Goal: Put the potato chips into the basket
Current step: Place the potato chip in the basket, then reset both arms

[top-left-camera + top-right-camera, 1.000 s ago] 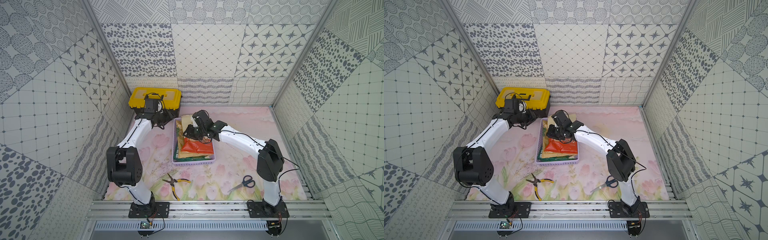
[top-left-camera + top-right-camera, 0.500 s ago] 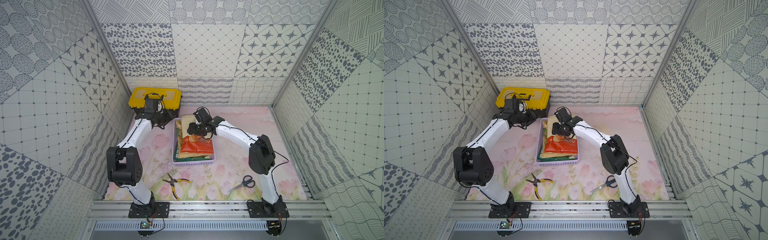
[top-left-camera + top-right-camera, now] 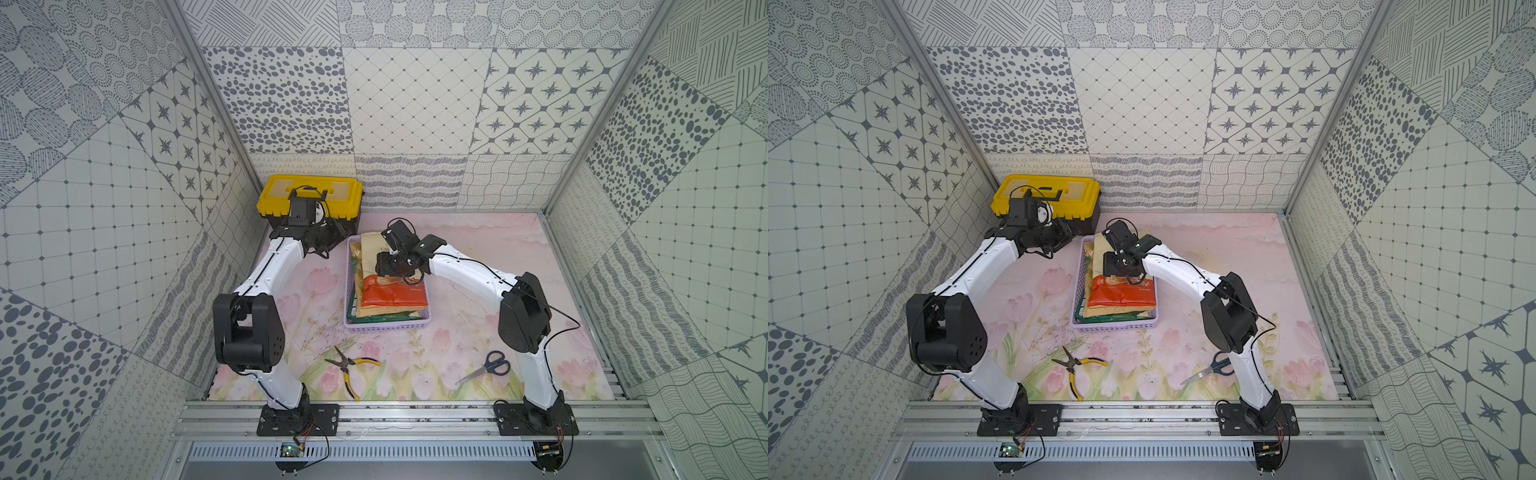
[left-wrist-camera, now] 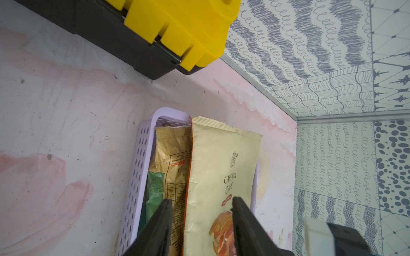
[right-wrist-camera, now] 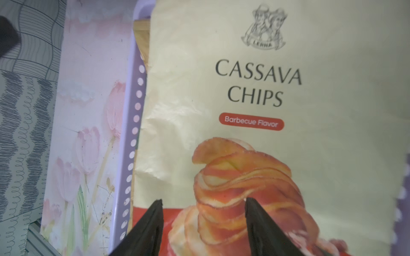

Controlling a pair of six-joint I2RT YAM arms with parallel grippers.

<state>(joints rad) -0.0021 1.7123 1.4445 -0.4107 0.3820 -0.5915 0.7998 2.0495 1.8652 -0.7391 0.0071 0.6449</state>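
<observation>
The lilac basket holds a stack of potato chips bags. The cream-orange "Cassava Chips" bag lies on top, its far end over the basket's back rim. Beneath it show a tan-gold bag and a green bag. My right gripper hovers just above the cassava bag, open, with nothing between its fingers. To the left of the basket's far end, by the toolbox, my left gripper is open and empty.
A yellow-and-black toolbox stands at the back left, close behind my left gripper. Yellow-handled pliers and blue-handled scissors lie on the floral mat near the front. The back wall is close beyond the basket.
My right gripper has opened and let go of the cassava bag, which now rests on the stack. The right arm's elbow swung in and back. The left arm has not moved.
</observation>
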